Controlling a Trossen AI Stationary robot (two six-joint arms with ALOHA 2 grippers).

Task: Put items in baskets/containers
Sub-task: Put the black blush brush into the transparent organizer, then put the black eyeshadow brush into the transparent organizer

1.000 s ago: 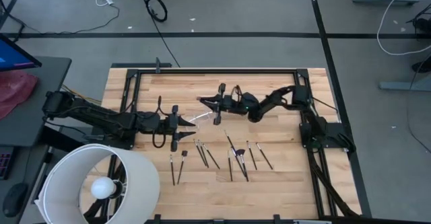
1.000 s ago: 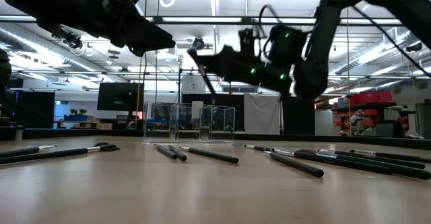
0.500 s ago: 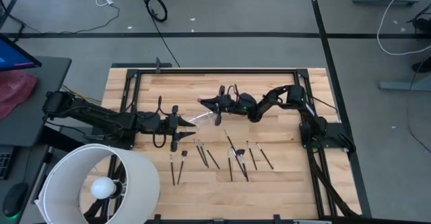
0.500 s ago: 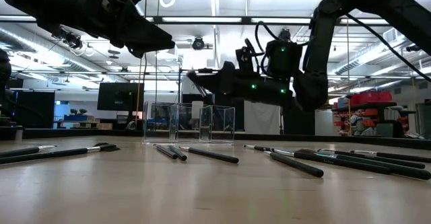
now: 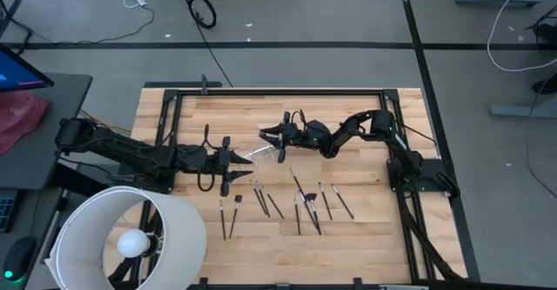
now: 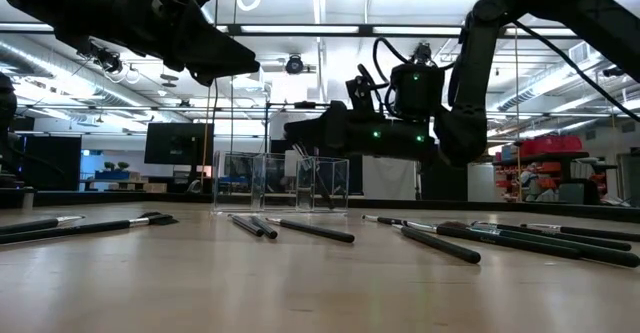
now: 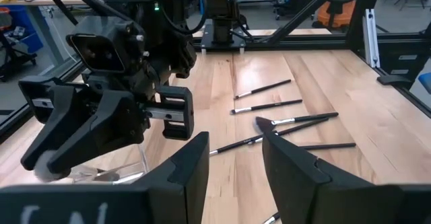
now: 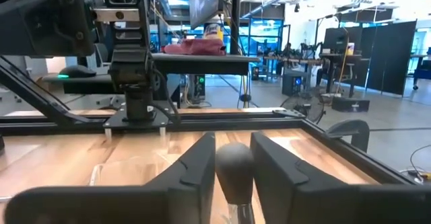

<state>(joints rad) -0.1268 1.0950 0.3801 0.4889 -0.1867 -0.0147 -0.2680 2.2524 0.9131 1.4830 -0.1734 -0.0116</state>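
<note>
Right gripper: above the middle of the tabletop, directly over the clear cup; released, its fingers parted on either side of a brush's rounded bristle head

Brush in cup: one, leaning inside the cup, upper end just under the right gripper

Clear cup, high view: just below the right gripper and just ahead of the left gripper, standing on the tabletop

Left gripper: beside the cup, on the side away from the right arm, raised off the wood; released, fingers partly open with nothing between them

Loose brushes: about nine, lying flat on the tabletop in a rough row, on the near side of both grippers and well apart from the right gripper; the nearest ones lie just past the left gripper's tips; several of them show in the left wrist view

Lampshade: large, white, with a bulb inside, behind the left gripper by the table's corner
</note>
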